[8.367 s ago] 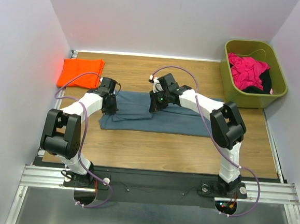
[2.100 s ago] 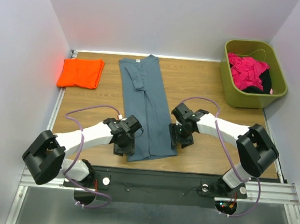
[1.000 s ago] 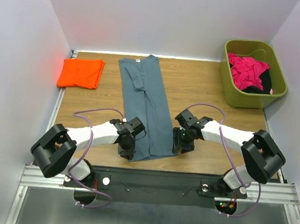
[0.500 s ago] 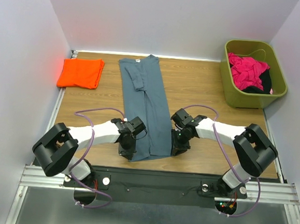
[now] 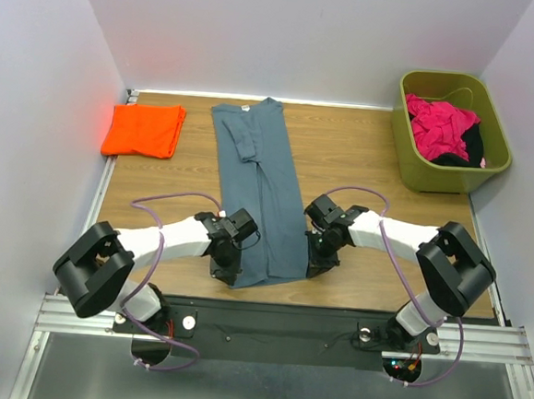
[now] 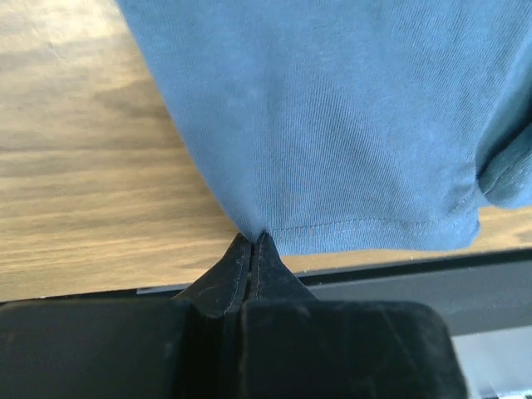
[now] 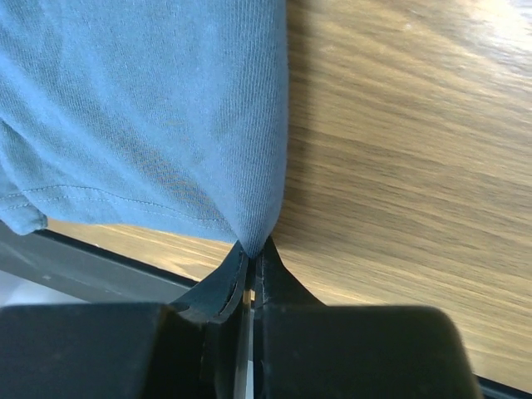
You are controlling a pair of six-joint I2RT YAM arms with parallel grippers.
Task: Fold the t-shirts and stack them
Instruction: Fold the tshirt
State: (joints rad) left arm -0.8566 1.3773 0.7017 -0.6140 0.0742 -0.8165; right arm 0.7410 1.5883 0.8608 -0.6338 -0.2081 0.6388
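The slate blue-grey t-shirt (image 5: 259, 185) lies as a long narrow strip from the table's back to its near edge. My left gripper (image 5: 224, 272) is shut on its near left corner; the left wrist view shows the hem (image 6: 374, 224) pinched between the closed fingertips (image 6: 252, 243). My right gripper (image 5: 318, 266) is shut on the near right corner, where the cloth (image 7: 166, 125) is pinched at the fingertips (image 7: 252, 248). The bright orange t-shirt (image 5: 145, 129) lies folded at the back left, apart from both grippers.
An olive-green bin (image 5: 492, 166) at the back right holds pink and black clothes (image 5: 442, 128). The table's near edge with a black rail (image 5: 276, 319) lies just in front of both grippers. White walls close in the left, back and right sides.
Over the last seconds the blue-grey shirt was turned from lying crosswise to lengthwise. In the last second both grippers stayed at its near corners and barely moved.
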